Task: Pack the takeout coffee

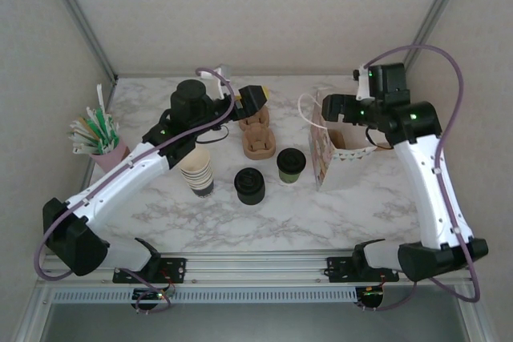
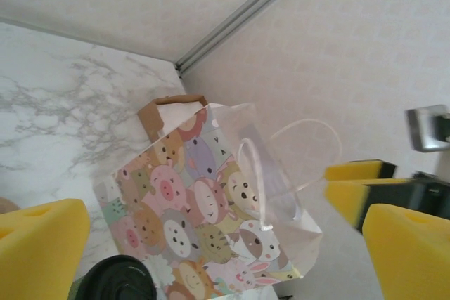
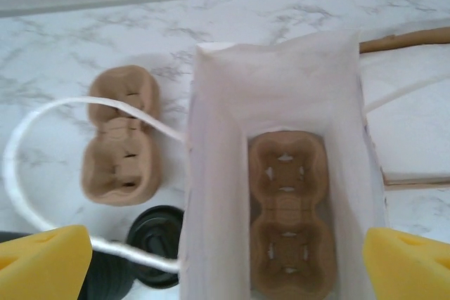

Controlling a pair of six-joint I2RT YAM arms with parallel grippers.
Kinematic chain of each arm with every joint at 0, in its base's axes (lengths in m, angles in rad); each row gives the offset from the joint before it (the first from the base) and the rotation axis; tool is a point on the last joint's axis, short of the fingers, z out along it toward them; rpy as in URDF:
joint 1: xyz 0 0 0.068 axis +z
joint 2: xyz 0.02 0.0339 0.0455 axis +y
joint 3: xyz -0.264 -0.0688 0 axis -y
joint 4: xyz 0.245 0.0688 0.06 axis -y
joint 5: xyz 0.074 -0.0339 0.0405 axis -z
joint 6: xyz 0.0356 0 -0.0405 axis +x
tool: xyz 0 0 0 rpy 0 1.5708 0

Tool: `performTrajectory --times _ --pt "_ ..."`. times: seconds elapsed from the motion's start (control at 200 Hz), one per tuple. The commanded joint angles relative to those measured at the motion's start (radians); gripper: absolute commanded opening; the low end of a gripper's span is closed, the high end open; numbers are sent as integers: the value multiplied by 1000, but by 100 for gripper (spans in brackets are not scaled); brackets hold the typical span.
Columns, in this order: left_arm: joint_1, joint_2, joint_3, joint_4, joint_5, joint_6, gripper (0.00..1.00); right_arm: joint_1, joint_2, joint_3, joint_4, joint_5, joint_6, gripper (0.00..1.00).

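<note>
**Left arm.** The left gripper (image 1: pixel 252 100) stood toward the back of the marble table (image 1: pixel 176 218). From above it appeared just behind the loose pile of brown pulp carriers (image 1: pixel 258 135). Its yellow pads were spread wide apart and nothing lay between them. Its wrist camera faced the printed side of the paper bag (image 1: pixel 325 150) (a pattern of cartoon animals).

**Right arm.** The right gripper (image 3: pixel 226 261) hung directly above the open mouth of the bag. Its pads were likewise spread wide, one toward each long side of the opening, and they gripped nothing. One pulp carrier tray (image 3: pixel 288 209) lay flat on the floor of the bag. A white handle (image 3: pixel 28 145) looped out over the table beside it.

**Task item.** The takeout coffee (image 1: pixel 291 164) stood upright on the table with its black lid on. It was outside the bag and just to the left of it. It sat between the bag and the stack of black lids (image 1: pixel 250 186), in front of the pile of carriers. Neither gripper touched it.

**Other items.** A stack of cream cups (image 1: pixel 197 170) stood left of the black lids. A pink cup (image 1: pixel 108 154) holding stirrers stood near the left edge of the table.
</note>
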Motion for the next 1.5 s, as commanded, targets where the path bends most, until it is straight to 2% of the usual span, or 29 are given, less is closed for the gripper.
performTrajectory --times 0.0,0.13,0.29,0.516,0.711,0.866,1.066,1.307,1.492 --pt "5 -55 46 -96 -50 80 100 13 -49 36 -34 -100 35 99" --pt "9 -106 28 -148 -71 99 100 61 -64 53 -54 -155 45 99" --pt "11 -175 -29 -159 -97 99 100 175 -54 49 -66 -183 54 99" --pt "47 -212 -42 -183 -94 98 100 391 18 71 -87 -102 18 99" --pt "108 -195 -51 -190 -52 91 99 505 92 52 -90 -62 7 99" --pt "164 -177 -58 -183 7 91 100 533 153 47 -117 -32 0 99" --pt "230 -138 -56 -208 106 96 100 556 202 15 -84 95 65 99" --pt "239 -20 -23 -283 203 131 100 557 218 -30 -47 119 87 99" --pt "237 9 -39 -242 201 128 100 557 220 -88 -9 174 109 99"
